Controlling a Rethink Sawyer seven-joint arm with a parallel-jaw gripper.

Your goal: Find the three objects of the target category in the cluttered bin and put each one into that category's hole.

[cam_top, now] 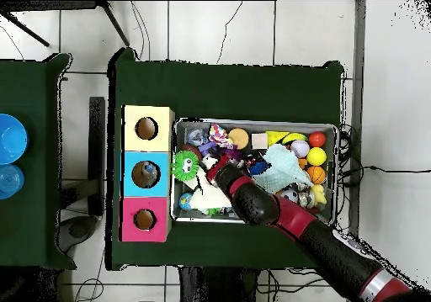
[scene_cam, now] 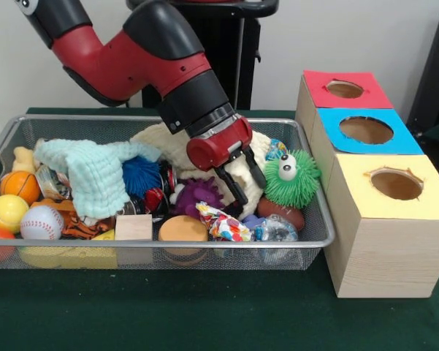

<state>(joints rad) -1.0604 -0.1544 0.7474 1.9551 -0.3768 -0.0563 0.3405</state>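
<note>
Gripper [scene_cam: 241, 179] hangs over the puffer's side of the bin [scene_cam: 318, 238], fingers spread, nothing between them; tips sit just above the purple spiky toy [scene_cam: 197, 194], with a cream cloth [scene_cam: 177, 142] behind.

Landmark = green googly-eyed puffer ball [scene_cam: 291, 178].
- One clear crinkly packet [scene_cam: 275, 231] lies in front of the puffer, against the bin's front wall, partly on a brown ball [scene_cam: 286, 212].
- A second shiny bit with blue and red print [scene_cam: 276, 150] peeks out just behind the puffer; probably another packet, can't confirm.
- Or the other packet left: maybe the crinkly thing [scene_cam: 50, 183] far across the bin from the puffer, under the edge of the mint knit cloth [scene_cam: 95, 172]. Too hidden to tell.
- Confetti-patterned bundle [scene_cam: 223, 223] lies beside the front packet, on the side away from the puffer. Not a target, avoid it.

Sorting box stands outside the bin on the puffer's side: red hole [scene_cam: 345, 89], blue hole [scene_cam: 366, 130], yellow hole [scene_cam: 396, 185]. The packets' one is probably the blue hole, where something shiny already lies.

Step judged: reaching for the next packet, one seemingly delivered already. To do it well: shift toward the puffer and the front wall, keep the fingers wide, come straight down on the packet's bunched middle, close gently since film slips and crumples. Watch for the mesh wall and for catching the confetti bundle.
</note>
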